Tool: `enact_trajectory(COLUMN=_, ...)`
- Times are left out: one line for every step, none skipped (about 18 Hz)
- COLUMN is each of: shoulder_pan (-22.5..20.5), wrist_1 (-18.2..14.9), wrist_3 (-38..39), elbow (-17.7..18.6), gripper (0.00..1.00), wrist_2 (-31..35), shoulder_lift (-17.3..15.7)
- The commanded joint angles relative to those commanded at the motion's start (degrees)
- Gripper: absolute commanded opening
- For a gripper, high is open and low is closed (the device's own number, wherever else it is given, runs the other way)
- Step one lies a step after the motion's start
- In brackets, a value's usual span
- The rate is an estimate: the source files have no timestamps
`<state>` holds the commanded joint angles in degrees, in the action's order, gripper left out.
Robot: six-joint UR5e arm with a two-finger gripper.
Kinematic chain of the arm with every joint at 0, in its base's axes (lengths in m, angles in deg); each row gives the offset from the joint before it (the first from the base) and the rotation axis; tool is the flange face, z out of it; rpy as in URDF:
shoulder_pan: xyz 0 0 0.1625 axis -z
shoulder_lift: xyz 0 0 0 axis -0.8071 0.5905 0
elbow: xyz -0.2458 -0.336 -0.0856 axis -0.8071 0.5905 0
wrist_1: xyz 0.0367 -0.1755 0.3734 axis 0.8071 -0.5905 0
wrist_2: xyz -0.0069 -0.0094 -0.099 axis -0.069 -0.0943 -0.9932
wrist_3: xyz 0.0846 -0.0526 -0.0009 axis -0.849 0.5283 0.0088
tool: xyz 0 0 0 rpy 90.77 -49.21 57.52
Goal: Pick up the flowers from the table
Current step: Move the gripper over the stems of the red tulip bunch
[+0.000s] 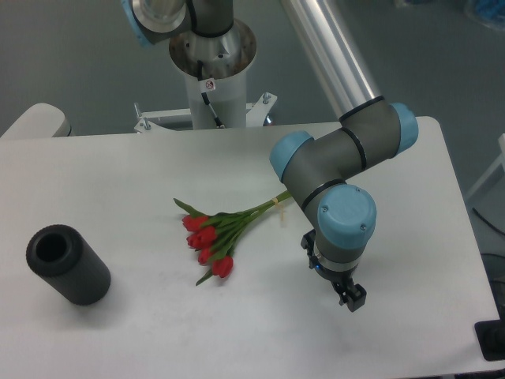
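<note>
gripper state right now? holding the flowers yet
Gripper: holds nothing, apart from the flowers lying on the table; it is open.

stem ends behind arm, claw open

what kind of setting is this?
Likely a robotics lab test bench: a bare white table with an arm on a pedestal, its gripper over staged props, the flowers and a black cylinder.

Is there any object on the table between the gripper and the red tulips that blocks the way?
Nothing visible does. The gripper is to the right of the red tulips, with only bare white table between them. The black cylinder lies far on the other side. The arm's own wrist covers the stem ends.
</note>
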<state>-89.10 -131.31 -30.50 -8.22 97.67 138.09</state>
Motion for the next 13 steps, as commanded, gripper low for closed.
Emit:
enact_trajectory(shoulder_pan=0.0, wrist_1=0.0, wrist_3=0.0, elbow=0.0, gripper=1.00, wrist_2=-0.1, shoulder_lift=0.0)
enact_trajectory(shoulder_pan=0.0, wrist_1=0.0, wrist_3=0.0, elbow=0.0, gripper=1.00, wrist_2=-0.1, shoulder_lift=0.0)
enact_trajectory(shoulder_pan=0.0, wrist_1=0.0, wrist_3=0.0, elbow=0.0, gripper=1.00, wrist_2=-0.1, shoulder_lift=0.0)
enact_trajectory(shoulder_pan=0.0, wrist_1=0.0, wrist_3=0.0, elbow=0.0, gripper=1.00, wrist_2=-0.1, shoulder_lift=0.0)
enact_trajectory(shoulder_pan=0.0, wrist_1=-0.1, wrist_3=0.1, elbow=0.0, gripper=1.00, wrist_2=-0.1, shoulder_lift=-0.1)
enact_trajectory(shoulder_pan=0.0, wrist_1=-0.1, wrist_3=0.2, elbow=0.2, gripper=1.00, wrist_2=-0.2, shoulder_lift=-0.3)
enact_trajectory(shoulder_pan=0.2, wrist_1=-0.1, wrist_3=0.8, elbow=0.7, gripper=1.00, wrist_2=-0.1, shoulder_lift=-0.6)
enact_trajectory(shoulder_pan=0.3, wrist_1=-0.1, wrist_3=1.0, elbow=0.9, gripper=1.00, wrist_2=-0.1, shoulder_lift=-0.7)
enact_trajectory(shoulder_pan=0.6, wrist_1=-0.1, wrist_3=1.0, elbow=1.1, gripper=1.00, wrist_2=-0.1, shoulder_lift=-1.0)
enact_trajectory(shoulder_pan=0.7, wrist_1=-0.2, wrist_3=1.0, elbow=1.7, gripper=1.00, wrist_2=0.0, shoulder_lift=-1.7)
enact_trajectory(shoulder_pan=0.7, wrist_1=-0.2, wrist_3=0.9, elbow=3.8, gripper=1.00, wrist_2=-0.2, shoulder_lift=-3.1)
enact_trajectory(shoulder_pan=0.7, wrist_1=0.1, wrist_3=0.9, elbow=6.1, gripper=1.00, wrist_2=-0.2, shoulder_lift=-4.5)
enact_trajectory(shoulder_pan=0.7, wrist_1=0.2, wrist_3=0.8, elbow=7.7, gripper=1.00, wrist_2=-0.2, shoulder_lift=-5.4)
